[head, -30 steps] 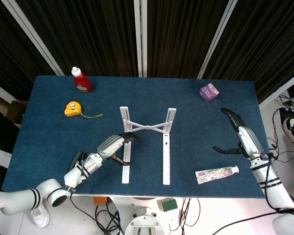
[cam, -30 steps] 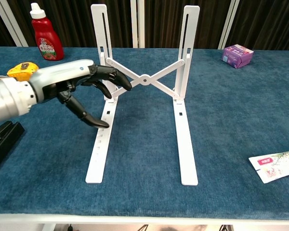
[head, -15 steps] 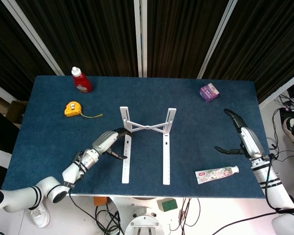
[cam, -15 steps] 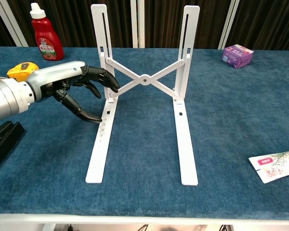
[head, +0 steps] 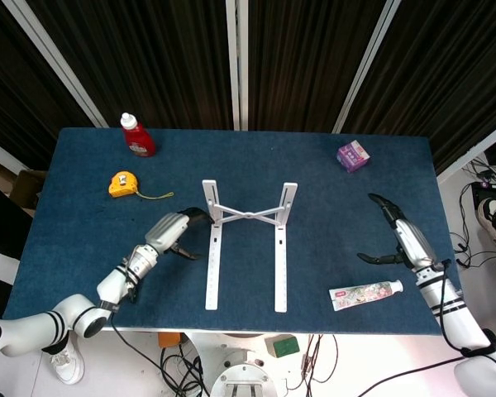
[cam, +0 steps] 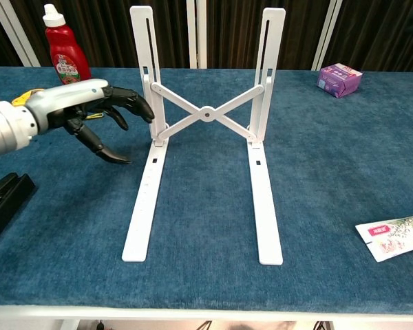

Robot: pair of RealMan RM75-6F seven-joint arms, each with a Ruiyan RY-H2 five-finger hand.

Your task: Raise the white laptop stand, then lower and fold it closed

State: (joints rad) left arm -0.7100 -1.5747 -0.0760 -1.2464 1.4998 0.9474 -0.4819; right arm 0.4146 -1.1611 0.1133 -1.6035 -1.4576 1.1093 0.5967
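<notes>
I see my left hand (cam: pixel 89 113) empty, fingers spread, with the white laptop stand (cam: pixel 205 117) just to its right, raised: flat slotted bars joined by a crossed brace. My right hand (head: pixel 394 234) hangs empty, fingers apart, well clear. Blue felt-like tabletop (cam: pixel 330 179); dark ribbed curtain (head: pixel 314 58) behind.

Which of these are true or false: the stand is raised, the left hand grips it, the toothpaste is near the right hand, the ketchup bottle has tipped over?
1. The laptop stand is raised. True.
2. The left hand grips the stand. False: its fingers are spread beside the stand's left upright, holding nothing.
3. The toothpaste lies near the right hand. True.
4. The ketchup bottle has tipped over. False: it stands upright at the far left corner.
</notes>
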